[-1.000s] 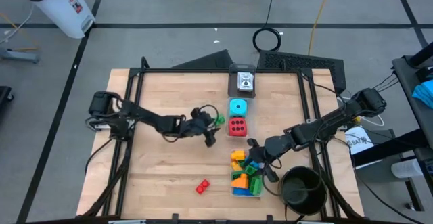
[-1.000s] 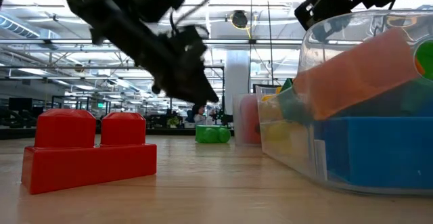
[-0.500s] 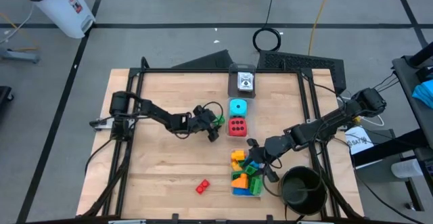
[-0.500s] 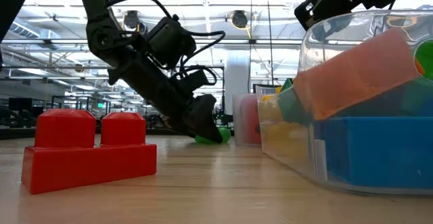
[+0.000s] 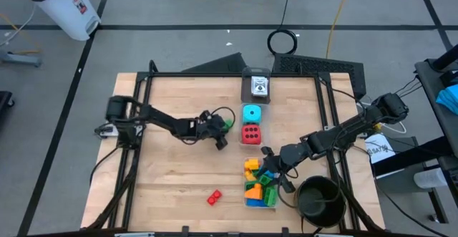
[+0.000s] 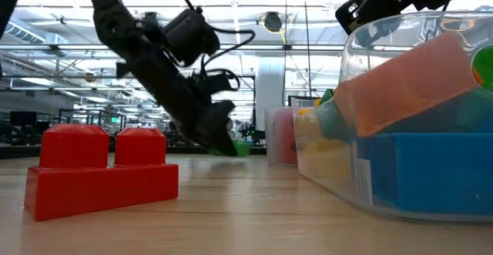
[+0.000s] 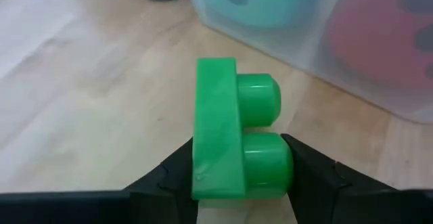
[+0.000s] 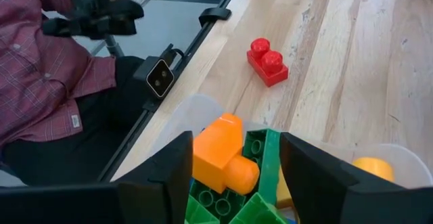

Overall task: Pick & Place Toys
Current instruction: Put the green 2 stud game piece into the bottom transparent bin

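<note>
My left gripper (image 5: 222,131) is shut on a green two-stud brick (image 7: 233,149) near the table's middle, just left of the clear box holding a cyan die (image 5: 251,113) and a red die (image 5: 250,132). My right gripper (image 5: 274,171) is open over a clear box (image 5: 260,207) of several bricks. An orange brick (image 8: 223,160) lies in that box between its fingers, and I see no touch. A red two-stud brick (image 5: 214,197) rests flat on the table near the front. My left gripper pinches the green brick between its two fingers, one on the flat underside (image 7: 203,180), the other on the nearer stud's top (image 7: 284,166). The fingers slant down from the table's left. The brick lies on its side, studs pointing sideways, at or just above the tabletop.
A black box with a picture card (image 5: 257,86) stands at the far edge. A black round bowl (image 5: 318,197) sits at the front right beside the brick box. A person in a plaid sleeve (image 8: 47,68) sits beyond the table's front edge.
My left gripper has come down and toward the table's right to the green brick. It has then drawn back a little toward the left. The brick has shifted slightly with it.
</note>
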`<state>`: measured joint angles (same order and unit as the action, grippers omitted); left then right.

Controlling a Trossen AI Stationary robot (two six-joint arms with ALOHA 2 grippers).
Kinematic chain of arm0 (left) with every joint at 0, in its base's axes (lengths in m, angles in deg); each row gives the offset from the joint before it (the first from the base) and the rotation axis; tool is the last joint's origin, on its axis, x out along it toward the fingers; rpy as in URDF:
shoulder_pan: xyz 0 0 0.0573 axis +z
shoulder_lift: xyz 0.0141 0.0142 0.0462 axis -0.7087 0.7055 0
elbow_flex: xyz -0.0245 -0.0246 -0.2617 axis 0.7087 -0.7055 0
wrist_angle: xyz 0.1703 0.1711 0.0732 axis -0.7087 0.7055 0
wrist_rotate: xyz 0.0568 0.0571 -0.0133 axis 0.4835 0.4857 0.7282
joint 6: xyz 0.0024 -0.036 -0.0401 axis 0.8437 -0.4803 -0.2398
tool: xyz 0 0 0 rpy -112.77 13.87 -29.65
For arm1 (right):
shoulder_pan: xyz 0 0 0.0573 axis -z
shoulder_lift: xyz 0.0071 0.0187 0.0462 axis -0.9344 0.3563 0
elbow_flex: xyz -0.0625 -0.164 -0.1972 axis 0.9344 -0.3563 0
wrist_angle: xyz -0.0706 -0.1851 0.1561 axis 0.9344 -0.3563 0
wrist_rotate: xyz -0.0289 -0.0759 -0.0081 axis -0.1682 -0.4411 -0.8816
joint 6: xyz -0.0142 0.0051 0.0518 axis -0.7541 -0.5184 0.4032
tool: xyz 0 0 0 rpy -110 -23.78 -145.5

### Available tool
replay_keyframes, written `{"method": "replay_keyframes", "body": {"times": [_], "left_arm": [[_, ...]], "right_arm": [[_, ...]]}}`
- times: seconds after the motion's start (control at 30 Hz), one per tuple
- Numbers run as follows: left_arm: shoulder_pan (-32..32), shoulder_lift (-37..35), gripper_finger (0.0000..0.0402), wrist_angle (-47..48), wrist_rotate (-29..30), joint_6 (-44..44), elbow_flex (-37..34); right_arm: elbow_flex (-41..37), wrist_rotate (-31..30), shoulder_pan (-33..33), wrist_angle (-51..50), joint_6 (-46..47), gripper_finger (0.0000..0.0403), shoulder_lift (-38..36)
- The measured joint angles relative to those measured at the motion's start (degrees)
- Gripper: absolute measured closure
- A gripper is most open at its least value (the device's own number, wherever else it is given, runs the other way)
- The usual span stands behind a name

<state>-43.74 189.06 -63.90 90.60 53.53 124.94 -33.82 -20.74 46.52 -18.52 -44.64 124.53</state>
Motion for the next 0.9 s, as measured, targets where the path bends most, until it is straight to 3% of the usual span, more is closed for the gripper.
{"method": "replay_keyframes", "body": {"times": [0.27, 0.5, 0.67, 0.8, 0.9], "left_arm": [[-4.6, -14.2, 0.0232, 15.6, -1.5, -2.1, 0.0], [-17.1, -19.1, 0.0232, 9.4, 0.2, -0.6, 0.0], [-22.9, -18.4, 0.0232, -1.0, 3.7, 0.9, 0.0], [-24.8, -18.1, 0.0232, -5.6, 4.7, 2.3, 0.0], [-25.2, -18.1, 0.0232, -6.7, 4.9, 3.2, 0.0]], "right_arm": [[0.0, 0.0, 0.0, -0.1, 0.0, 0.0216, 0.0], [0.0, -0.8, 0.0, 0.0, -0.4, 0.0216, 0.0], [0.0, -10.8, 0.1, 1.8, -4.7, 0.0218, 0.0], [0.1, -21.6, 0.6, 10.3, -3.8, 0.0209, 2.2], [0.1, -24.3, 2.0, 16.4, -4.7, 0.0187, 4.7]]}}
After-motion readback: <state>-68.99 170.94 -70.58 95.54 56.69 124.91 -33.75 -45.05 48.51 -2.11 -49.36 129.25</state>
